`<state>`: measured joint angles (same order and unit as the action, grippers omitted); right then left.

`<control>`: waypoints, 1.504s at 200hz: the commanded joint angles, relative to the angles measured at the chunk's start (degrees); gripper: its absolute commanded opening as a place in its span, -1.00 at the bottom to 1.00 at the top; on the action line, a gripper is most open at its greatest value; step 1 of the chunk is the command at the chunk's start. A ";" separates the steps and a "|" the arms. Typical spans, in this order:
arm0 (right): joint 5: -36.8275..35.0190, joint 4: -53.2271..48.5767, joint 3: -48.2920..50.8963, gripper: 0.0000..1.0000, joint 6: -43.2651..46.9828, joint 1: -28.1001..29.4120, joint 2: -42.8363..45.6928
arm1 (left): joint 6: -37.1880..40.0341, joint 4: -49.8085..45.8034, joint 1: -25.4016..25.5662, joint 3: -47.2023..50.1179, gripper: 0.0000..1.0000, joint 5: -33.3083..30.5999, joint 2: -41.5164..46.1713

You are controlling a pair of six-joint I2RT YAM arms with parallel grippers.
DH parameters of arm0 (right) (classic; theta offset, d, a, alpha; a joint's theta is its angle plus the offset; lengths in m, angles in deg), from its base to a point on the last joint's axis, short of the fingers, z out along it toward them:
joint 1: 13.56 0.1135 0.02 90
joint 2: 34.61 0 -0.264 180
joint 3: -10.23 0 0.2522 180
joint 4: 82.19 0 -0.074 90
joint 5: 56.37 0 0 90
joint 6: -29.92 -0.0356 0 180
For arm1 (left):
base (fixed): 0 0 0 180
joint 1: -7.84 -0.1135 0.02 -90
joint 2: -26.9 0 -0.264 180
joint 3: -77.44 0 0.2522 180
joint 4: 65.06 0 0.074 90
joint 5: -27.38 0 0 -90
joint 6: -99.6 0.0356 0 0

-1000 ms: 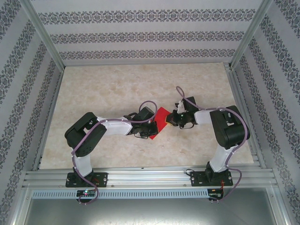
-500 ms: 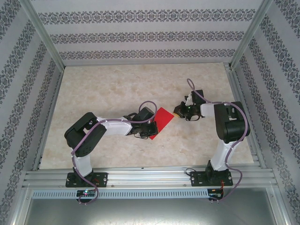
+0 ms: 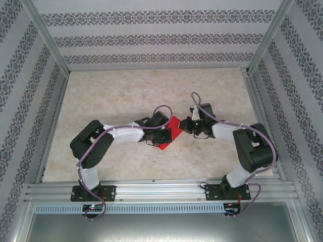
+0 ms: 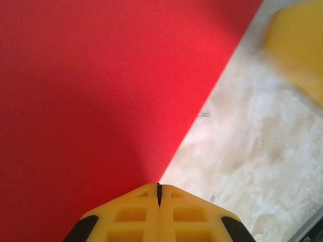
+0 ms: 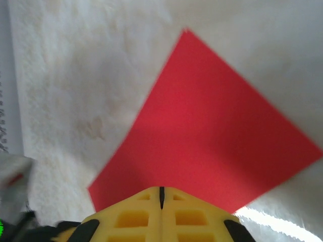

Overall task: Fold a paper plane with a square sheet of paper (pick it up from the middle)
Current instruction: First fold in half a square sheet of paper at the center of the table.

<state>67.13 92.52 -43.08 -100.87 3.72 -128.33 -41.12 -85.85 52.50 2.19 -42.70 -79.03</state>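
Paper first: the red sheet [image 3: 173, 132] lies flat on the table [image 3: 126, 91], near the middle and a little toward the near edge, between my two arms. From above it reads as a tilted red patch. Its left part is hidden under the left gripper [image 3: 165, 136], and its right corner sits just beside the right gripper [image 3: 183, 126].

On the left wrist camera the yellow fingers [image 4: 126, 217] are clenched tight, with only a thin dark seam between them. The sheet spreads across the left and upper part of that picture. Its straight edge runs on a diagonal from the top right down to the fingertips, with bare marbled table on the right. A blurred yellow shape [image 4: 298, 45] sits at the upper right, and I cannot make out what it is.

On the right wrist camera the fingers [image 5: 131, 214] are also shut hard together. The sheet lies just ahead of them as a clean four-cornered shape, one corner pointing away, and its near edge passes behind the fingertips.

I see no paper pinched in either seam. Whether either tip is pressing down on the sheet I cannot tell.
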 commanded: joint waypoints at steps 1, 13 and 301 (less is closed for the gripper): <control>-0.96 2.67 1.05 -1.00 -1.54 0.72 -3.29 | 2.95 1.17 0.34 -1.98 -0.95 2.59 -0.51; -0.41 3.11 0.97 -1.00 -1.66 0.83 -4.72 | 3.45 1.34 0.33 -3.17 -0.94 3.23 -1.52; -8.35 -12.81 -5.93 -1.00 3.07 0.31 -12.54 | 6.45 7.73 -1.69 17.43 -1.00 9.00 2.85</control>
<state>67.37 85.06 -49.77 -98.86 4.22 -136.96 -35.83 -68.96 50.88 15.74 -35.70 -77.13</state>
